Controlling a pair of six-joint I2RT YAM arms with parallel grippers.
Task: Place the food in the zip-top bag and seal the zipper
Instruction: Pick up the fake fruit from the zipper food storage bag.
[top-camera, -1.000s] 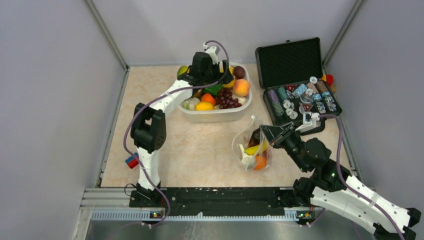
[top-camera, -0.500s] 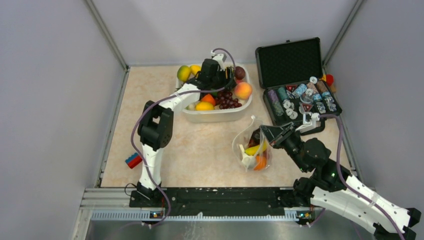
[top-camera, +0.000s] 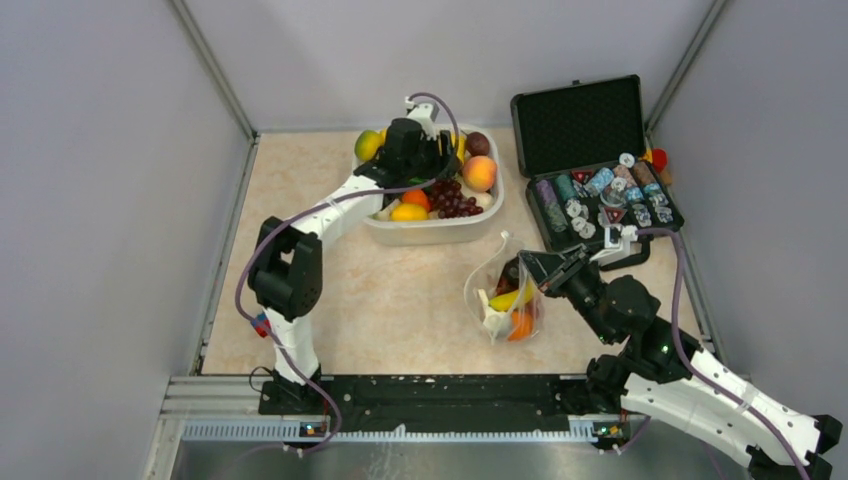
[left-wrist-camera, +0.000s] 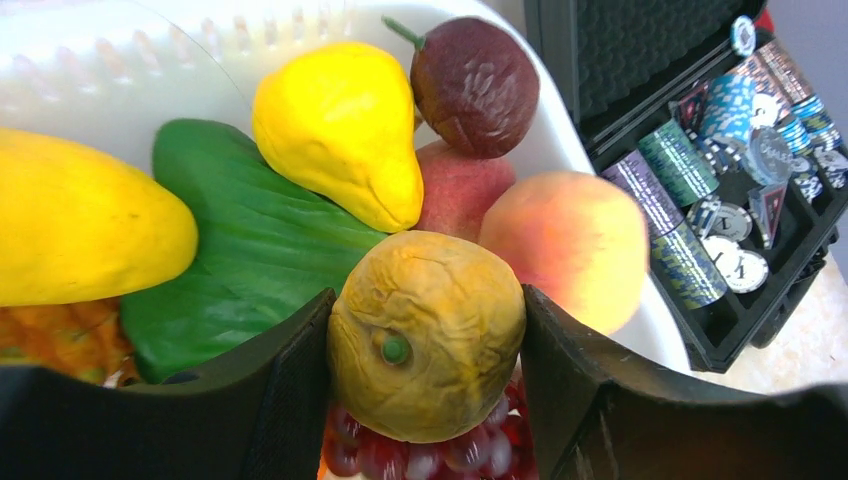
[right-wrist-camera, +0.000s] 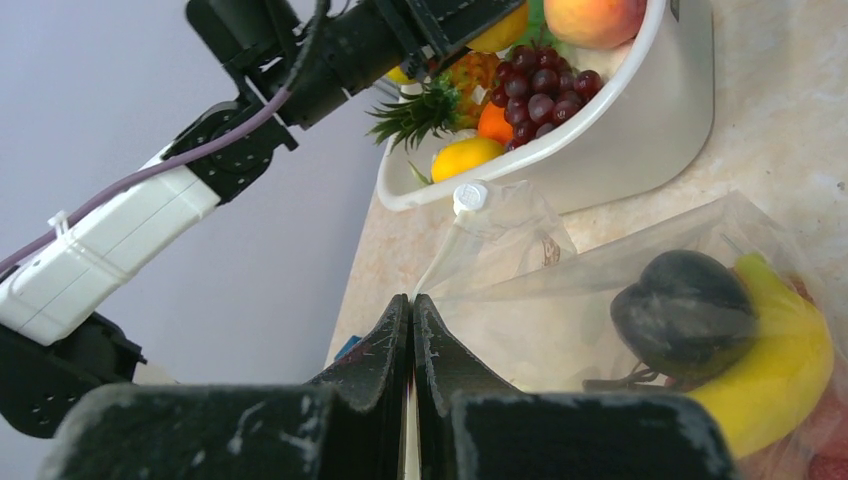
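left wrist | L tool (left-wrist-camera: 427, 310) grips wrinkled fruit (left-wrist-camera: 440, 350), peach (left-wrist-camera: 575, 245) beside | R tool (right-wrist-camera: 412, 300) clenched on bag (right-wrist-camera: 560, 300) edge

Robot lab test cell, not a home. Plain grey panel walls (top-camera: 100, 200) box in a marble-look table (top-camera: 390, 290) left, far & right. Metal rail (top-camera: 450, 430) at near edge w/ left arm (top-camera: 300, 270) & right arm (top-camera: 700, 400) bolted on. Props only: white tub (top-camera: 430, 237) of toy fruit (top-camera: 480, 172), black case (top-camera: 580, 120) w/ poker chips (top-camera: 600, 185) far right.

Mustard fruit (left-wrist-camera: 425, 335), white tub (right-wrist-camera: 640, 130), clear bag (right-wrist-camera: 560, 320), perhaps dotted.
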